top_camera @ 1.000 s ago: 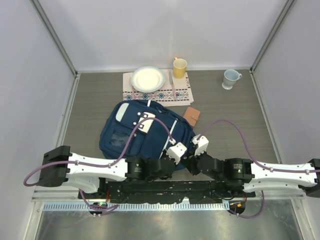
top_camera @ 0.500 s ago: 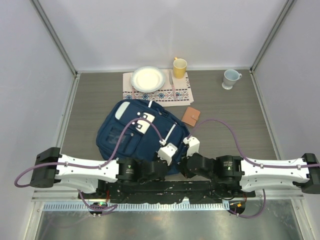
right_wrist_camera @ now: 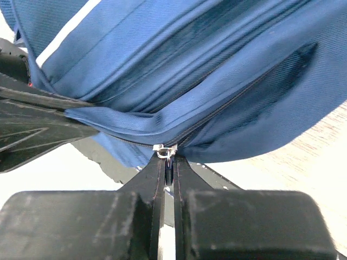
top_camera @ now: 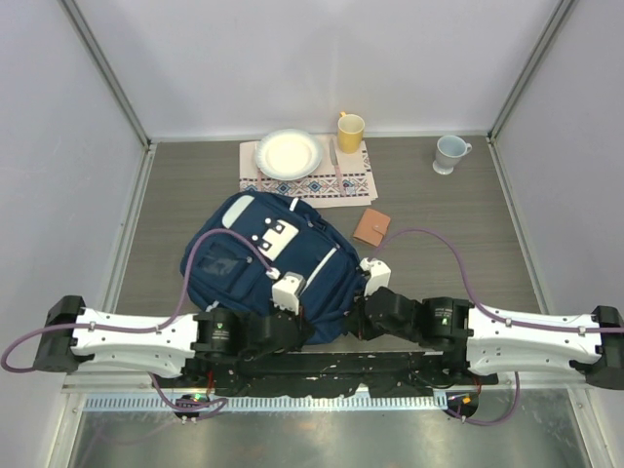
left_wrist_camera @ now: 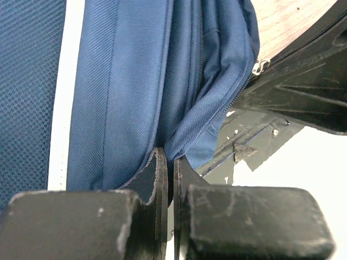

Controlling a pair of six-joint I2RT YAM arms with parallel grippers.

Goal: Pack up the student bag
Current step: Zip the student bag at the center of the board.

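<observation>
Left claw point(left_wrist_camera: 168, 158) clenched on a fold of the bag point(left_wrist_camera: 135, 81), probably bracing the fabric. Right claw point(right_wrist_camera: 169, 163) pinched the zipper pull point(right_wrist_camera: 164, 149), presumably to work the zipper. Bag lay on the table point(top_camera: 439, 234) just beyond the arm bases, plate point(top_camera: 288, 153) farther back.

**A:** ok, where's everything sitting on the counter point(top_camera: 448, 234)?

**B:** student bag point(top_camera: 258, 253) is centre-left, near side. The mat point(top_camera: 327, 185) lies behind it, with the plate point(top_camera: 289, 153) on its left half and the mug point(top_camera: 350, 130) at its far right corner. The cup point(top_camera: 449, 152) is far right, and the wallet point(top_camera: 372, 227) is just right of the bag.

**A:** claws?

**B:** left claw point(top_camera: 289, 290) and right claw point(top_camera: 373, 275) are both at the bag's near edge.
</observation>
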